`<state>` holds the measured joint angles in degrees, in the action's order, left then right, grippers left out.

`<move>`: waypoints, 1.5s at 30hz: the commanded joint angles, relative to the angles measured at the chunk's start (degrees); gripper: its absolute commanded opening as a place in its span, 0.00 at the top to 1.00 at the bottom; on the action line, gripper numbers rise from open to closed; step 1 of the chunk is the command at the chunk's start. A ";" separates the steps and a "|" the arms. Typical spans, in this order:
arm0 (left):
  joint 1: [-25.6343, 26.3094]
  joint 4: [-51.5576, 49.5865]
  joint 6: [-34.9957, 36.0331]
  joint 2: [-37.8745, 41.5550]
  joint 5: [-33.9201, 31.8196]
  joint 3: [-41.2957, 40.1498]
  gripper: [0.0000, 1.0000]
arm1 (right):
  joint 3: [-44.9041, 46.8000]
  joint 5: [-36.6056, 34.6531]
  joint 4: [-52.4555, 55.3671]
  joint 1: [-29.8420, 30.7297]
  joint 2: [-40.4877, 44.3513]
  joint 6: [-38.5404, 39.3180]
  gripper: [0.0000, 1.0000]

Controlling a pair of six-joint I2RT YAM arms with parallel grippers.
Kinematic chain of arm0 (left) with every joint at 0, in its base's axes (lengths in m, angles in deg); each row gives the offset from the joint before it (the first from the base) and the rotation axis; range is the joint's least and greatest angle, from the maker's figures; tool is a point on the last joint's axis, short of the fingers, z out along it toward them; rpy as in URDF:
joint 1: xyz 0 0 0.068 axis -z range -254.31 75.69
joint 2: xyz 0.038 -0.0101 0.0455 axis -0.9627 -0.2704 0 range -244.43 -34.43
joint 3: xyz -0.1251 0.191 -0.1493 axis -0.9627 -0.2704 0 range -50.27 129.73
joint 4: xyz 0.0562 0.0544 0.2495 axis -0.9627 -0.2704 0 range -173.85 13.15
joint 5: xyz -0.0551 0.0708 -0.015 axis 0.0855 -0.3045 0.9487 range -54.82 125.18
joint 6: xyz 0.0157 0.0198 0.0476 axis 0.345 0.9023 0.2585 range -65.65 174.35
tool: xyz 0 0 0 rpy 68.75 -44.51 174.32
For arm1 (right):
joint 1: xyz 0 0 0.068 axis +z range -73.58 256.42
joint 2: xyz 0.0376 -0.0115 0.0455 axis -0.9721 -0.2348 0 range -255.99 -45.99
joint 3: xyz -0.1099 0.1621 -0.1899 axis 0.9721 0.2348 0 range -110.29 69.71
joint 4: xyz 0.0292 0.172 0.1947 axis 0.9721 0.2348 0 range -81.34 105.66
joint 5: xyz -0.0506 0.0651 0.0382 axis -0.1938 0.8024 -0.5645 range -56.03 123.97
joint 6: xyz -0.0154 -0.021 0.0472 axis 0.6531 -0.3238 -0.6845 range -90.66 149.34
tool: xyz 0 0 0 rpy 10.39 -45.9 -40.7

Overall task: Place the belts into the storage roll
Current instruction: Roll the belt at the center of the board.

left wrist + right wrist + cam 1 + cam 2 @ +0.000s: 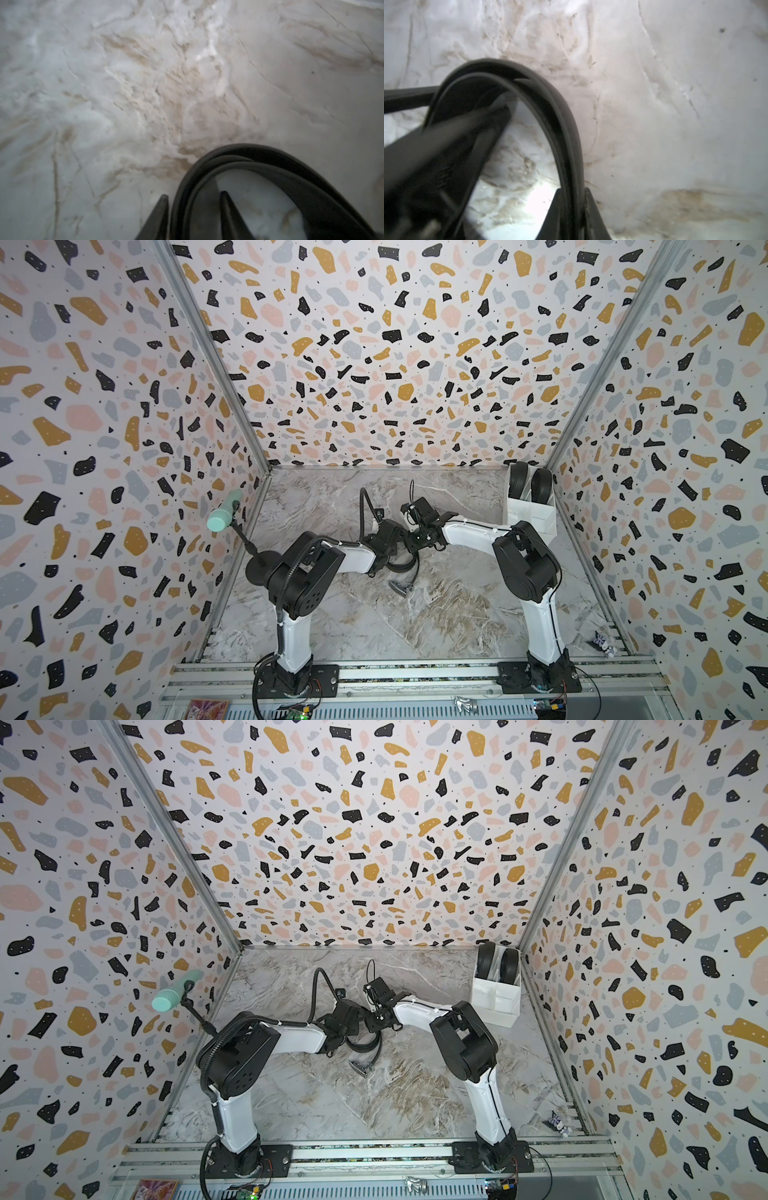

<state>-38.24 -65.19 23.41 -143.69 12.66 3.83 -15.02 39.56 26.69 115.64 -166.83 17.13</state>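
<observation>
- The loose belt (401, 569) is seen coiled into a loop of stacked strands on the marble bench (436, 626). In both top views it lies close to the bench's middle, where the two arms' wrists meet.
- Its buckle (401, 587) is laid flat on the bench at 6 o'clock from the coil.
- The right gripper (573, 189) is drawn narrow onto the coil. In the right wrist view the stacked strands are pinched between both fingers.
- The left gripper (194, 194) is held partly apart around the same coil. In the left wrist view the strands are passed just beside one finger (161, 216), while the other finger is placed inside the loop, apart from the first. No firm clamp is shown there.
- The storage roll (528, 516) is set at 2 o'clock from the bench's middle, in the far corner against the side wall.
- Two stored belts (519, 481) are stood rolled and side by side in its far cells, and are raised above the rim.
- A mint-green cylinder (220, 516) on a black stand is placed at 10 o'clock, well apart from the coil.
</observation>
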 commanded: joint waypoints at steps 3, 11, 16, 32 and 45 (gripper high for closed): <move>-0.09 -8.09 -2.46 7.68 12.93 -2.81 0.28 | -0.86 -0.92 8.55 -1.12 1.52 14.52 1.00; -4.33 -12.80 4.72 10.15 15.91 2.25 0.15 | -1.63 1.67 8.07 -1.16 0.41 22.61 1.00; -4.96 -14.65 9.17 4.91 16.67 6.10 0.21 | -4.01 2.31 8.79 -1.42 -1.01 24.15 1.00; -4.96 -12.72 8.92 -1.58 13.01 6.92 0.67 | -6.06 4.66 10.79 -1.29 -2.12 23.69 0.90; -2.66 -10.24 0.76 -2.02 2.98 4.43 1.00 | 8.18 18.43 8.27 -3.99 8.17 3.72 0.43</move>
<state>-41.62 -74.85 27.08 -144.56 19.24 10.06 -10.34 52.63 33.51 111.36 -162.35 27.89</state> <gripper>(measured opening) 0.079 0.562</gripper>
